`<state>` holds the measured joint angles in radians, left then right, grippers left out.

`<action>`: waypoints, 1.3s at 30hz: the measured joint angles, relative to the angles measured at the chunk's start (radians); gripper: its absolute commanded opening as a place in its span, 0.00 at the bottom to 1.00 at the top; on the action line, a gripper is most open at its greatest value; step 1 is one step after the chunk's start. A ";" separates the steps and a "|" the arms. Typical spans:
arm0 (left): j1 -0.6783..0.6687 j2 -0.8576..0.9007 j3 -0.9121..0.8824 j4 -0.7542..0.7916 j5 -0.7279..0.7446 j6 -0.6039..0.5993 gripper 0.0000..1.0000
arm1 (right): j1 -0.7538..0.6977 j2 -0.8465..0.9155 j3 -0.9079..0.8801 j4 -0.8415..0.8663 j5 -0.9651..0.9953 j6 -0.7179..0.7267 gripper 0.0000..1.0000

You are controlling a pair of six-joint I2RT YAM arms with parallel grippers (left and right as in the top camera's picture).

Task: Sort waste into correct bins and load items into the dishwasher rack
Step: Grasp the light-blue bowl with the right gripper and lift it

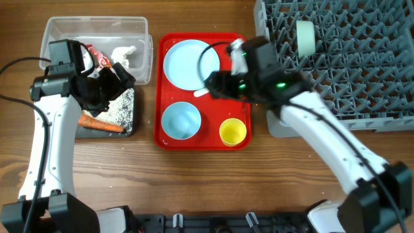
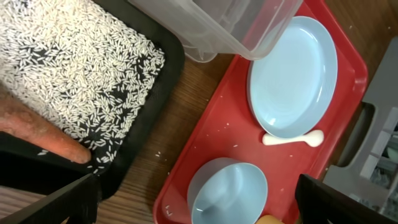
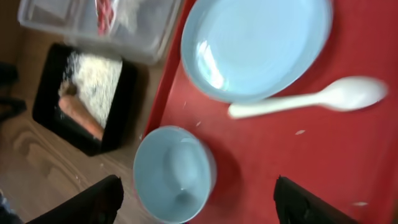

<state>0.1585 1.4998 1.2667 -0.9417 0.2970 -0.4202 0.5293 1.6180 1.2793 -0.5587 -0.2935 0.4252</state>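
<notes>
On the red tray (image 1: pixel 202 139) lie a light-blue plate (image 1: pixel 187 63), a smaller light-blue dish (image 1: pixel 180 120), a yellow cup (image 1: pixel 233 131) and a white spoon (image 3: pixel 311 99). My right gripper (image 1: pixel 217 84) hovers open over the tray near the spoon, holding nothing. A pale-green bowl (image 1: pixel 305 35) stands in the grey dishwasher rack (image 1: pixel 349 71). The clear tub (image 1: pixel 61 29) holds a red wrapper (image 1: pixel 97 57) and white tissue (image 1: pixel 126 55). A carrot (image 1: pixel 100 124) and rice (image 2: pixel 74 68) lie in the black tray (image 2: pixel 168 81). My left gripper (image 1: pixel 110 84) hangs open and empty above that tray.
The rack's near-left corner (image 1: pixel 278 123) sits close to the red tray's right edge. A strip of bare wooden table (image 2: pixel 168 149) runs between the black tray and the red tray. A few rice grains are scattered on the red tray (image 2: pixel 211 137).
</notes>
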 measured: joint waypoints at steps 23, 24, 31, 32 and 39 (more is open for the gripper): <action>0.000 0.000 0.000 0.000 -0.014 0.000 1.00 | 0.156 0.316 0.000 0.021 0.046 0.344 0.04; 0.000 0.000 0.000 0.000 -0.014 0.000 1.00 | 0.156 0.317 0.000 0.026 0.041 0.349 0.04; 0.000 0.000 0.000 0.000 -0.014 0.000 1.00 | 0.156 0.324 0.000 0.068 0.032 0.344 0.04; 0.000 0.000 0.000 0.000 -0.014 0.000 1.00 | 0.156 0.322 0.000 0.074 0.032 0.333 0.04; 0.000 0.000 0.000 0.000 -0.014 0.000 1.00 | 0.011 0.090 0.001 0.066 0.025 0.235 0.04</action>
<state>0.1585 1.4998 1.2667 -0.9413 0.2825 -0.4198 0.5404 1.7077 1.2800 -0.4931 -0.2687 0.6598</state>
